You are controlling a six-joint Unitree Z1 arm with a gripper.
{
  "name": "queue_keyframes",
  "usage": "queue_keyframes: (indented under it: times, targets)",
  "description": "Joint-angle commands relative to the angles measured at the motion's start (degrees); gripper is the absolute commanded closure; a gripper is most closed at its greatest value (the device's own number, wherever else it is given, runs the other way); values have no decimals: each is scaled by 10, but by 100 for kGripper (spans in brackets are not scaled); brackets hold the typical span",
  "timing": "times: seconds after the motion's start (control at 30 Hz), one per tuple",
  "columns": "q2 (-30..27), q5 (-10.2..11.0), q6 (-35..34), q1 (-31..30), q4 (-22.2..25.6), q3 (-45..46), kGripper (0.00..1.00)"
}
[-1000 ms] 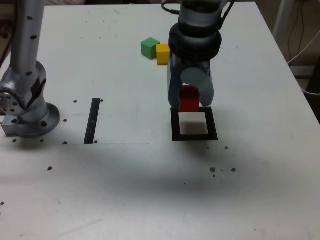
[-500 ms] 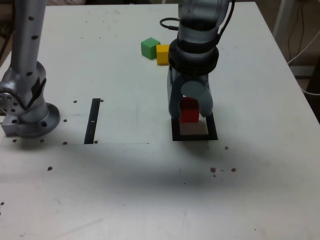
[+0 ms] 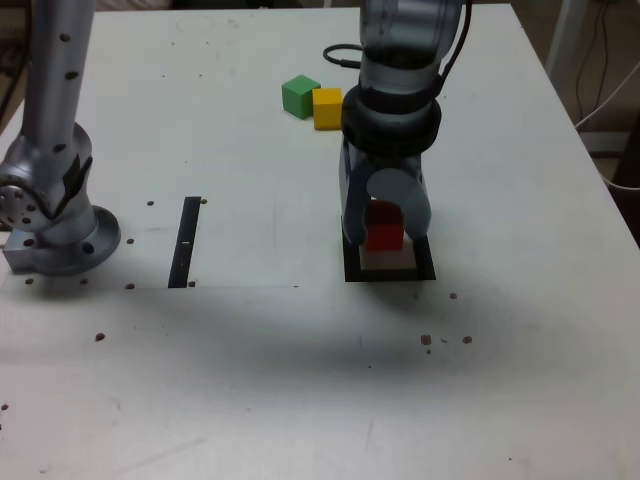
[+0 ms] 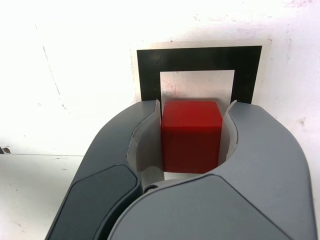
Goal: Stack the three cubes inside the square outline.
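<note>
I am opening the gripper around the red cube (image 4: 191,135) over the square outline (image 4: 150,70); green cube (image 3: 299,96) and yellow cube (image 3: 326,107) wait at 11 o'clock.

The red cube (image 4: 191,135) is a solid, matte deep red with a slightly lighter top face, and it sits between the pale grey inner faces of the tool (image 4: 192,131), whose outer shells are mid grey with a darker charcoal panel. The square outline (image 4: 199,58) is a thick black frame around a white centre, printed on a white sheet. On the white, dark-speckled table (image 3: 250,350) are a green cube (image 3: 299,96), a yellow cube (image 3: 326,107) and a thin black strip (image 3: 186,241), beside the silver-grey arm base (image 3: 55,215).
</note>
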Motion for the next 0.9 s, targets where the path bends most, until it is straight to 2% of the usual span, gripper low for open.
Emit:
queue_keyframes:
  times: [0.0, 0.1, 0.37, 0.43, 0.53, 0.6, 0.87]
  targets:
    - [7, -3, 2, 2, -3, 0, 62]
    - [14, -6, 6, 4, -5, -1, 60]
    - [20, -9, 12, 6, -3, -5, 41]
    - [19, -8, 12, 6, -2, -4, 31]
    - [19, -7, 13, 6, -1, -3, 10]
    - [18, -7, 12, 6, 1, -2, 2]
    - [-2, 0, 5, 7, 19, 1, 1]
